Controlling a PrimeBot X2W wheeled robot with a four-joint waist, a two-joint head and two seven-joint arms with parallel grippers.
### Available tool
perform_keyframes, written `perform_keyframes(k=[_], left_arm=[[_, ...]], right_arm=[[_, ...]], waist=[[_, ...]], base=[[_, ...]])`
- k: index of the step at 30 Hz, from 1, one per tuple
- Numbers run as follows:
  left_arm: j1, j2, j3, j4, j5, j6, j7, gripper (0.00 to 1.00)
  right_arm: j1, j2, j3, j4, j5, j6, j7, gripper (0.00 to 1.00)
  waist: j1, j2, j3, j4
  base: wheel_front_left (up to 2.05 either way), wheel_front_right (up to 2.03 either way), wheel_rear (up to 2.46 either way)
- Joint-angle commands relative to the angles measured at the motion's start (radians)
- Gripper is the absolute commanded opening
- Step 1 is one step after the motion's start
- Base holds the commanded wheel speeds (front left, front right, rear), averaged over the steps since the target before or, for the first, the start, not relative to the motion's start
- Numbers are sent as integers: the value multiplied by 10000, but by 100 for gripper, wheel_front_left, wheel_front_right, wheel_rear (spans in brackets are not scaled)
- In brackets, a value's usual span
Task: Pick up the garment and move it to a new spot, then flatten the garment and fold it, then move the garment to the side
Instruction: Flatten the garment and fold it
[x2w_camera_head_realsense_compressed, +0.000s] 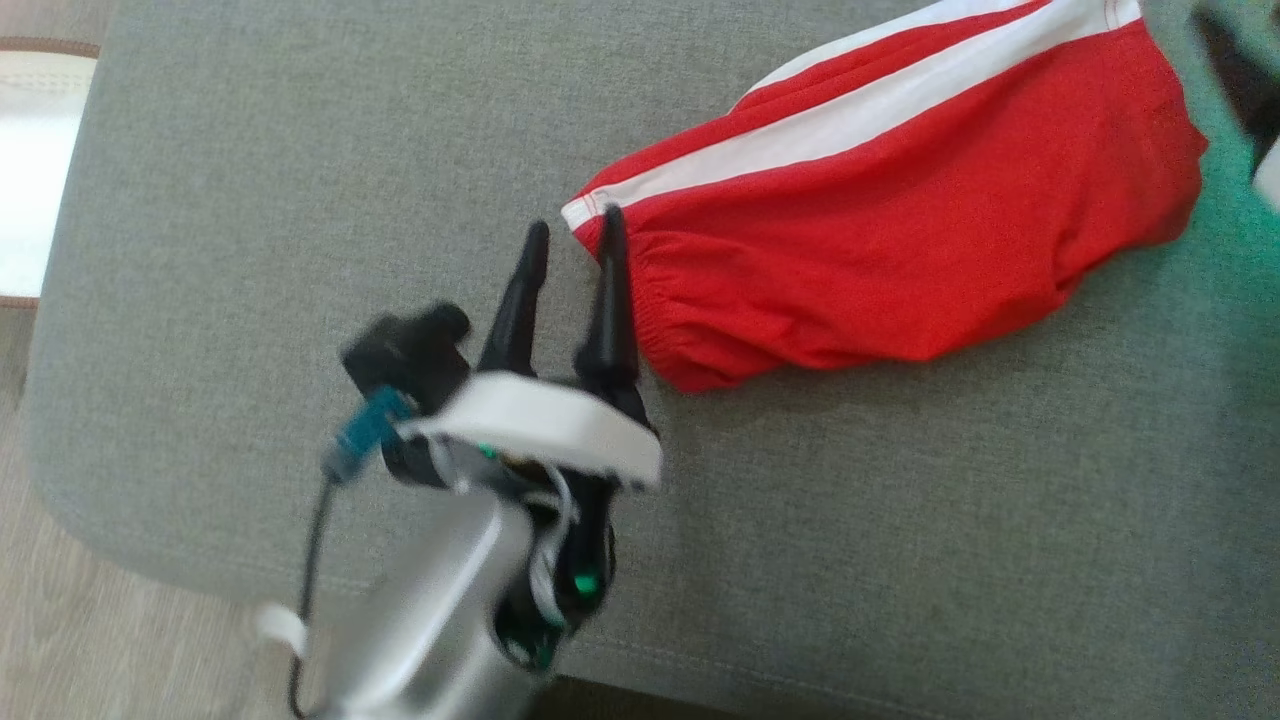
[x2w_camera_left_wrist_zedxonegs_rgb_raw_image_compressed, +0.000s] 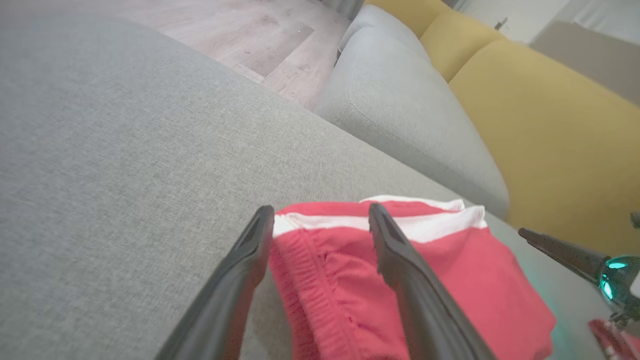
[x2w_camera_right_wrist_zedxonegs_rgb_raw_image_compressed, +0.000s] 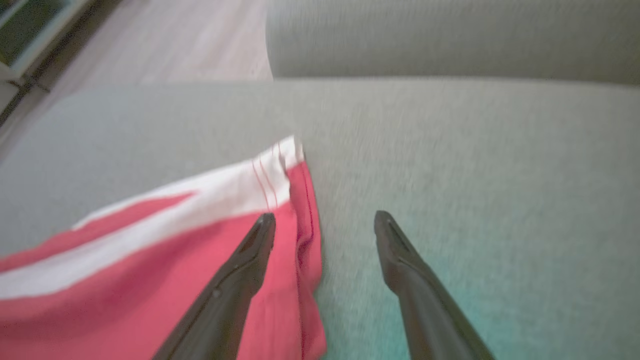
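Fingers (x2w_camera_head_realsense_compressed: 610, 300) of my left end effector (x2w_camera_head_realsense_compressed: 576, 222) stand apart, released, with one tip over the elastic corner of the red garment (x2w_camera_head_realsense_compressed: 900, 220). My right end effector (x2w_camera_right_wrist_zedxonegs_rgb_raw_image_compressed: 325, 216) is spread too, both fingers just beyond the garment's hem, above bare grey cushion (x2w_camera_head_realsense_compressed: 250, 250). The garment lies rumpled on that cushion, white stripes showing.

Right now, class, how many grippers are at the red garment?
2. The left gripper is at the garment's elastic end. The right gripper is at its opposite end. Both are open.
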Motion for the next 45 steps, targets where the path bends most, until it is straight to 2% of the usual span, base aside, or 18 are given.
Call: perform_keyframes(k=[1, 5, 14, 15, 16, 24, 29, 35, 39, 45], left_arm=[[23, 165, 115, -453, 606, 119, -120, 100], [599, 134, -153, -695, 1908, 139, -120, 100], [1133, 87, -443, -1055, 3236, -181, -121, 100], [1175, 86, -453, -1111, 3294, -197, -121, 100], [1222, 86, -440, -1175, 3318, -205, -121, 100], [1792, 83, 196, -1187, 3856, -467, -121, 100], [2393, 83, 830, -1100, 4167, -778, -122, 100], [2811, 82, 1205, -1026, 4187, -1090, -122, 100], [3015, 82, 1274, -941, 4079, -1191, -122, 100], [3317, 82, 1454, -838, 4165, -1273, -122, 100]], right_arm=[[56, -181, 128, -517, 179, 67, 345, 100], [200, -326, 144, -681, 23, 67, 1215, 100], [189, -51, 170, -159, -830, 67, 1988, 99], [208, 1, 185, -76, -943, 67, 1992, 24], [225, 73, 171, -9, -1012, 67, 1971, 0], [634, 1087, -1530, -84, -138, 67, 1317, 0], [1492, 967, -2978, -508, 127, 67, 1364, 0], [1921, 751, -4697, -897, -184, 67, 1467, 0], [2023, 986, -4541, -1968, -152, 67, 1818, 0], [2468, 2189, -2669, -4031, -135, 67, 2666, 0]], waist=[[0, 0, 53, 50], [0, 0, 204, 252], [0, 0, 262, 773], [0, 0, 246, 786], [0, 0, 224, 777], [0, 0, -310, -76], [0, 0, -653, -684], [0, 0, -899, -955], [0, 0, -1133, -1026], [0, 0, -1466, -998]], base=[[0, 0, 0], [0, 0, 0], [0, 0, 0], [0, 0, 0], [0, 0, 0], [0, 0, 0], [0, 0, 0], [0, 0, 0], [0, 0, 0], [0, 0, 0]])
